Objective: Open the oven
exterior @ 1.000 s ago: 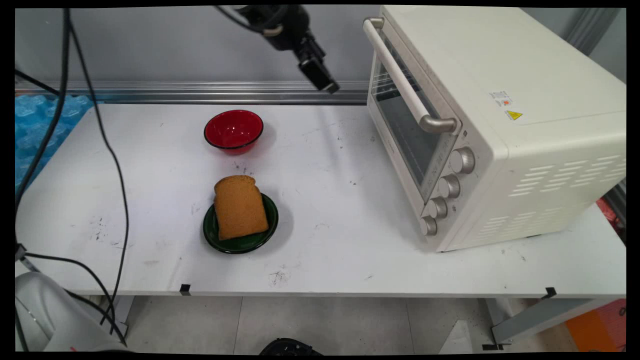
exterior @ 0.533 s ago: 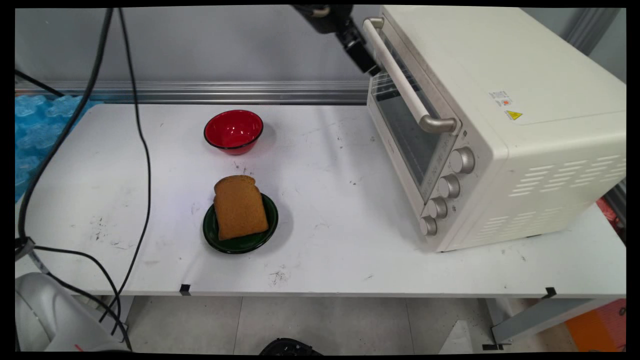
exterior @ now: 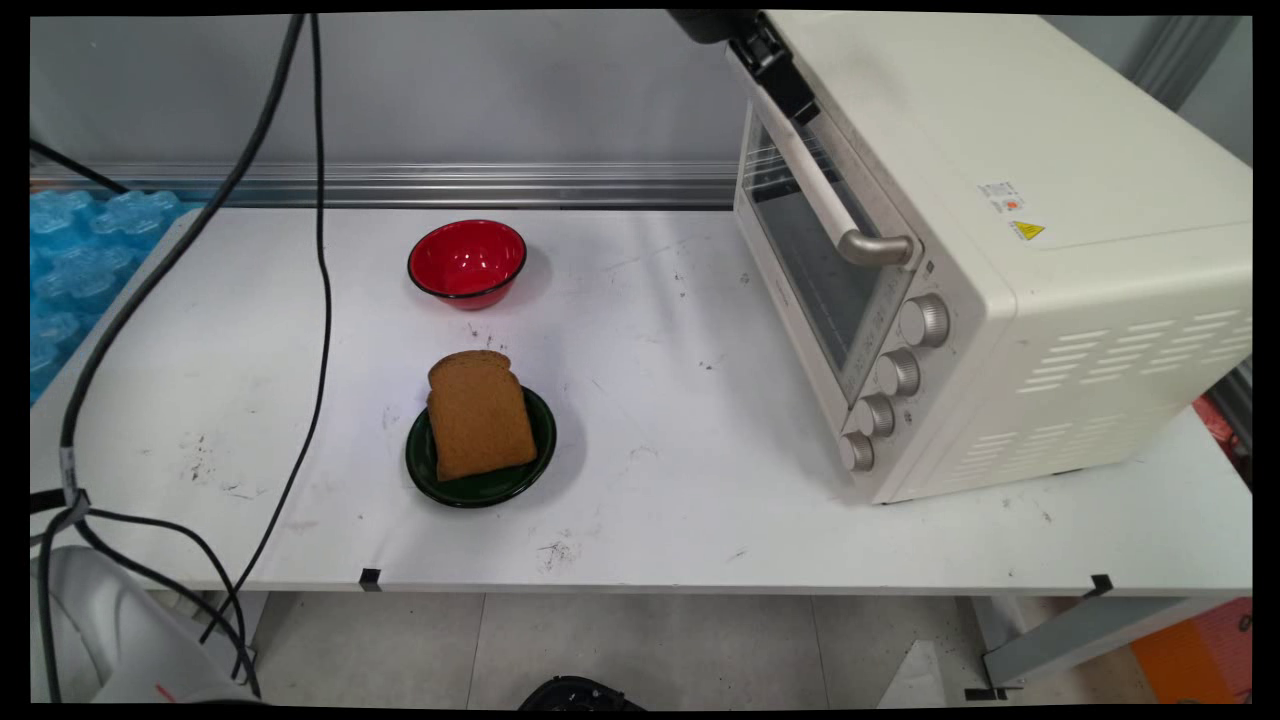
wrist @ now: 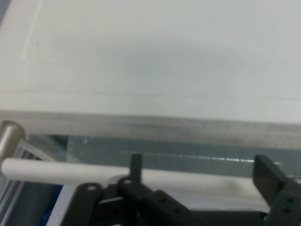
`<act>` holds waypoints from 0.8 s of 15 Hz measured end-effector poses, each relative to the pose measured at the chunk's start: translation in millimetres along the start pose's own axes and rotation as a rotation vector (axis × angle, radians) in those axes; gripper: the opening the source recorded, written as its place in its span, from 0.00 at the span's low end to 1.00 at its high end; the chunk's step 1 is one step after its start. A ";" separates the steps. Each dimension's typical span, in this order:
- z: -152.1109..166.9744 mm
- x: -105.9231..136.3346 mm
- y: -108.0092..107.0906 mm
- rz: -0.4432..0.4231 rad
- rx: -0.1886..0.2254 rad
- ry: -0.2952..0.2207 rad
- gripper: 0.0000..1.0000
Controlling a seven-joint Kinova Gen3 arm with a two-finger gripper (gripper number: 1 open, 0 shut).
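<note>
My end effector (exterior: 790, 95) is spread at the oven (exterior: 1000, 250) door's handle (exterior: 815, 180), its fingers spaced along it.

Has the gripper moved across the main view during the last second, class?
Yes. The gripper has travelled right, from above the table behind the red bowl to the oven's door handle, its fingers open along it.

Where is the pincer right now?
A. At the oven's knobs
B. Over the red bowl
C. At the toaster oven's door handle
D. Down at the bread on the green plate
C. In the main view the pincer sits at the upper end of the door handle of the toaster oven, and the hand view shows its fingers spaced along the handle bar.
</note>
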 end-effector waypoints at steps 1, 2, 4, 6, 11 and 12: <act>2.1 2.4 -0.3 -0.001 -0.001 0.004 0.00; 4.5 4.9 -0.5 -0.001 -0.002 0.008 0.00; 6.8 7.0 -0.5 -0.002 -0.004 0.012 0.00; 9.9 9.2 -0.7 0.000 -0.007 0.014 0.00; 17.1 11.4 -1.6 0.007 -0.012 0.013 0.00; 18.7 11.6 -1.9 0.007 -0.013 0.012 0.00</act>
